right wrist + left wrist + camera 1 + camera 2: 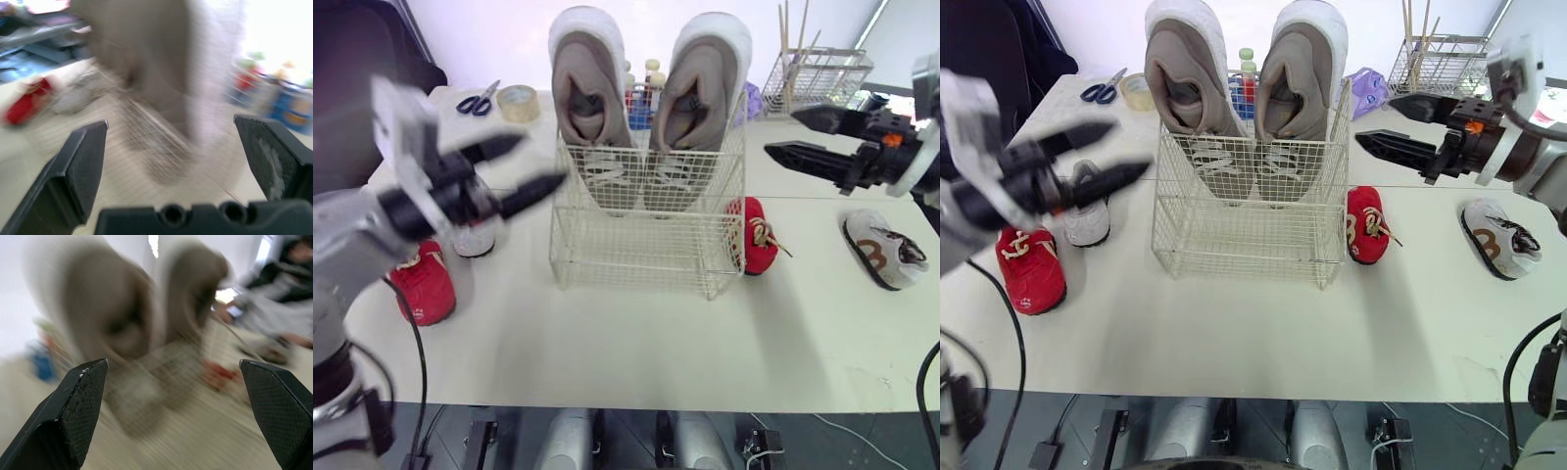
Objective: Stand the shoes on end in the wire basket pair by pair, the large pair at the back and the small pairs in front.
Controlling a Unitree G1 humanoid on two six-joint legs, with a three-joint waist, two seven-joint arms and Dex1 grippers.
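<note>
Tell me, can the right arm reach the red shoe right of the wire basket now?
Probably yes. The open right gripper hovers beside the wire basket, the red shoe lies on the table below it, nothing between them.

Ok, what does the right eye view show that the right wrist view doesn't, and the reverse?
Right eye view adds the white-and-brown shoe on the table's right, the scissors and the tape roll. Right wrist view adds a close look between the right tool's open fingers: nothing held. Both share the large grey pair standing in the wire basket, the bottles behind it, and a red shoe with a white shoe beside it.
</note>
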